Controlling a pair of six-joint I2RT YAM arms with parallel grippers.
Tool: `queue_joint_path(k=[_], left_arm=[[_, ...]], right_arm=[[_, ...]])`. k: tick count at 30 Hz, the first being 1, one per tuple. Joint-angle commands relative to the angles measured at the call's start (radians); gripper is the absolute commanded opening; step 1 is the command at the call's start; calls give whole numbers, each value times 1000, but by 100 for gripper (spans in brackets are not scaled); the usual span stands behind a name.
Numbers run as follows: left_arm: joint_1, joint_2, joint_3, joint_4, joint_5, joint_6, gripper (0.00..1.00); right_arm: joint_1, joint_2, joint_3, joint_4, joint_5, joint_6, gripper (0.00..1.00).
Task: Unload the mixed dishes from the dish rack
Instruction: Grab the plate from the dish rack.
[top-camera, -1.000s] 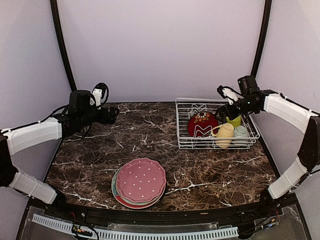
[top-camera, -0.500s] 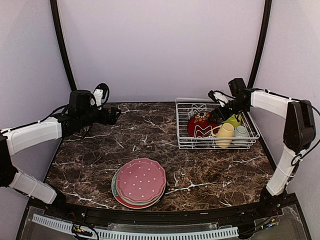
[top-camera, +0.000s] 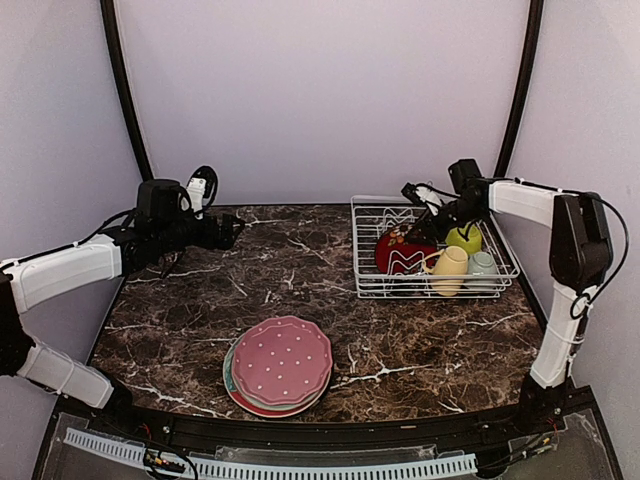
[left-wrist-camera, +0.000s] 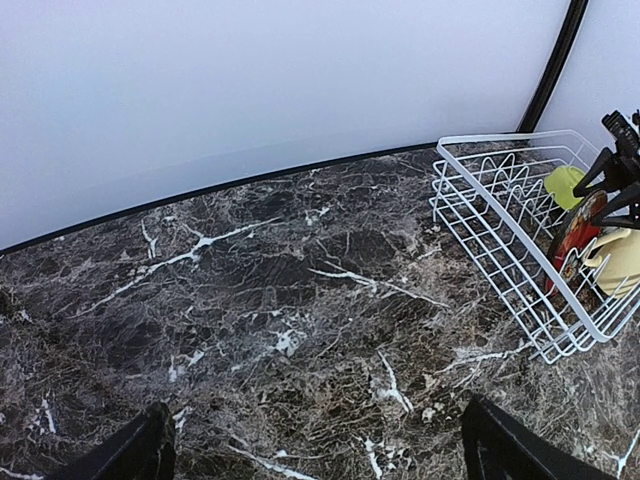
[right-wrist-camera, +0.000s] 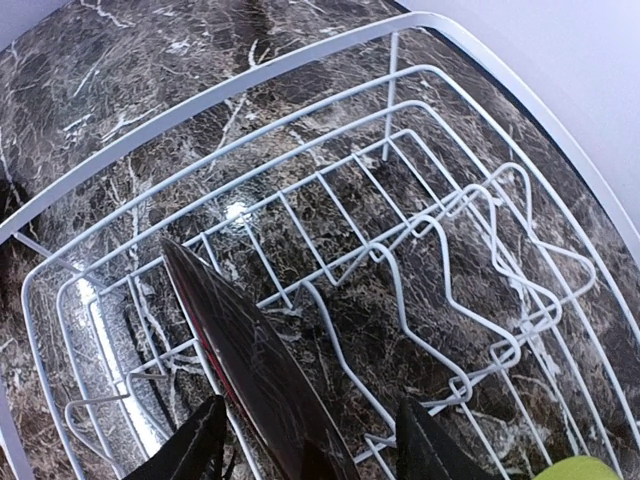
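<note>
Fingers (right-wrist-camera: 200, 450) of R gripper (right-wrist-camera: 310, 415) straddle red plate (right-wrist-camera: 250, 350) rim, gap left, inside dish rack (left-wrist-camera: 490, 255) w/ yellow mug (top-camera: 449, 265), green bowl (top-camera: 463, 238), blue cup (top-camera: 482, 265). L gripper (left-wrist-camera: 318, 450) spread wide, empty.

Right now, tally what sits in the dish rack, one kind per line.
Plates: 1, the red floral plate
Mugs: 1, the pale yellow mug
Bowls: 1, the lime-green bowl
Cups: 1, the pale blue cup
Total in the dish rack: 4
</note>
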Motion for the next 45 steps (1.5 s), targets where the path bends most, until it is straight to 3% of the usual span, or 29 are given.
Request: queue_joint_path(k=[1,7,22,32,45], left_arm=[[6,-32,-6,-7,12,4,99],[6,-29,-9,-4,13,10,99],[6,-27,-15,4,3,14,99],[6,-3,-13,16,6,12,99],[7,-31,-28,12,-8,-25,99]], right_arm=[[-13,29,39,-36,-81,-101,47],[-18,35,77,-74,-72,-164,26],[-21,-14,157,-126,-8,-193,1],[-19,-73,179,-94,63,-146,0],[-21,-209,89,91,144,44,0]])
